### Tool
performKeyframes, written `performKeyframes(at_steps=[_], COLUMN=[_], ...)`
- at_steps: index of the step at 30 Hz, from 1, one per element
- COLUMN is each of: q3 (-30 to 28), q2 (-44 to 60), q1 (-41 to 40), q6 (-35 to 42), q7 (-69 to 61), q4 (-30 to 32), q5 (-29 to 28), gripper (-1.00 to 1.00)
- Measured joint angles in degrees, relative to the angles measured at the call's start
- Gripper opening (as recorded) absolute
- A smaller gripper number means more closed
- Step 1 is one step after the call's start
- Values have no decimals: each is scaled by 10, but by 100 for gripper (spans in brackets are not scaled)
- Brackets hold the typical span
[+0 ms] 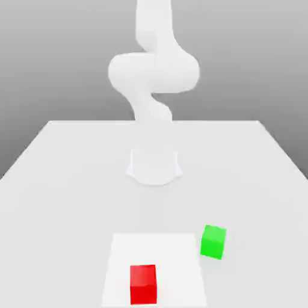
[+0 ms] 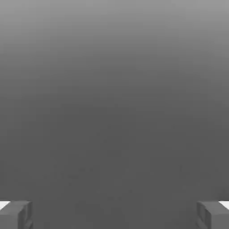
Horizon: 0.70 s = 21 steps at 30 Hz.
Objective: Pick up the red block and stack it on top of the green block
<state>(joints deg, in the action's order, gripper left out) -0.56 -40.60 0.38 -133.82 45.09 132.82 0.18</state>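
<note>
Grey emptiness surrounds the pale tabletop (image 1: 72, 174). Taking the red block (image 1: 143, 284) as landmark, the green block (image 1: 213, 241) lies near it toward the exterior view's right, apart, so nothing is stacked. Above, the tool (image 2: 114, 214) stands released, holding nothing.

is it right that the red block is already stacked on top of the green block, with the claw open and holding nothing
Not quite. The red block is not stacked: the exterior view shows it resting on the table, apart from the green block, which sits to the exterior view's right of it. The rest holds: the claw is open and holding nothing.
</note>
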Motion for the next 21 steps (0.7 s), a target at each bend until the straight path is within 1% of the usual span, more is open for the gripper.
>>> performKeyframes(at_steps=[11,21], q3=[-21,-25], q2=[232,440], q1=[12,7], q6=[-92,-174], q7=[-34,-62], q4=[46,88], q5=[11,17], gripper=[0,0])
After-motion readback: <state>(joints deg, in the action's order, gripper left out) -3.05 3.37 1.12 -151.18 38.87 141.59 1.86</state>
